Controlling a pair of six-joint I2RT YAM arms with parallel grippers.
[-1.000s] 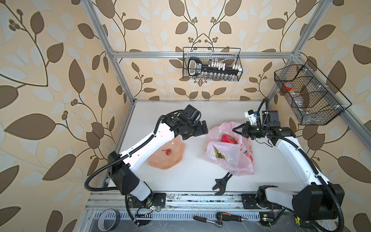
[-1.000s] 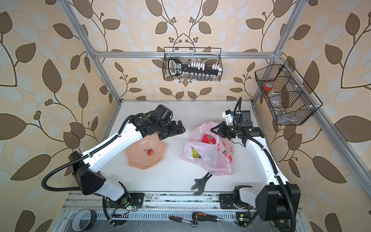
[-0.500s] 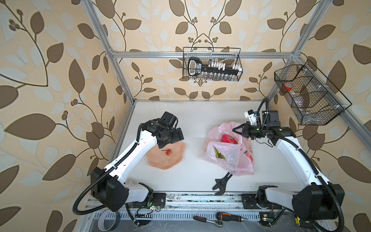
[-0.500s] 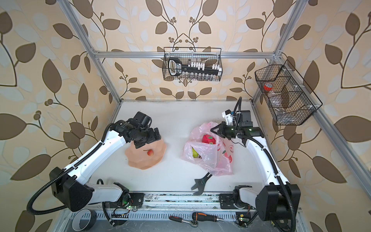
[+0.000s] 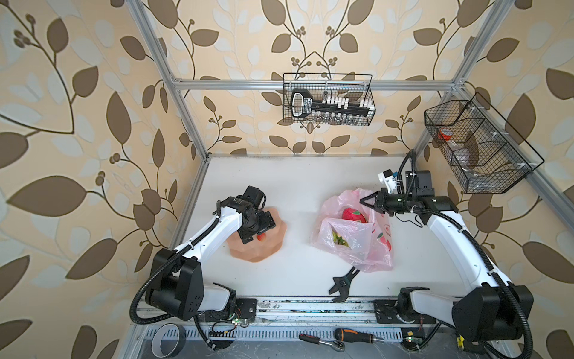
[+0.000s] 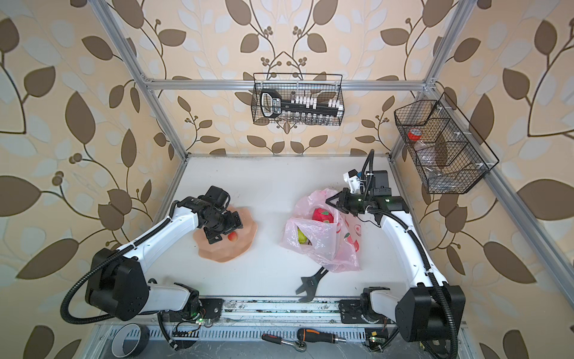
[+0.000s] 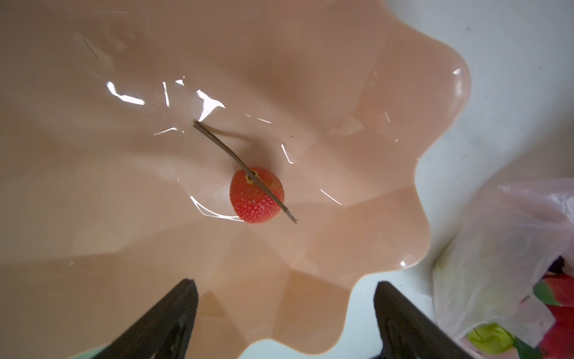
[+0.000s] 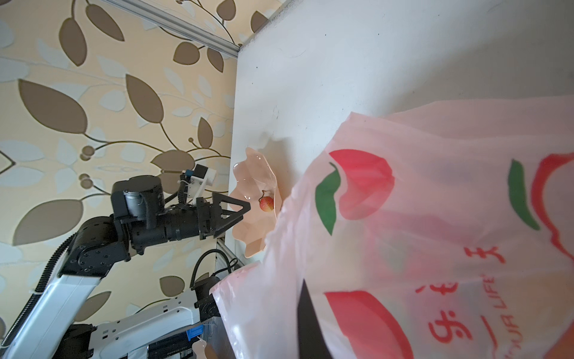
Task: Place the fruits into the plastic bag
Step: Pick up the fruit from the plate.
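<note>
Mid-frame on plate (image 7: 403,140): lychee (image 7: 257,195), light, likely rolls; pinch its body.
Left gripper (image 7: 284,287): spread, empty.
Right gripper (image 5: 368,202): clenched on plastic bag (image 5: 351,239).

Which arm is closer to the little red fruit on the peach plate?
Left. The left gripper hovers open beside the red fruit; the right gripper is across the table, pinching the pink plastic bag at its rim.

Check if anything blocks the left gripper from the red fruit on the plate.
Nothing visible does. The red fruit lies alone on the peach plate, its thin stem across it, and the left gripper hovers open above it.
</note>
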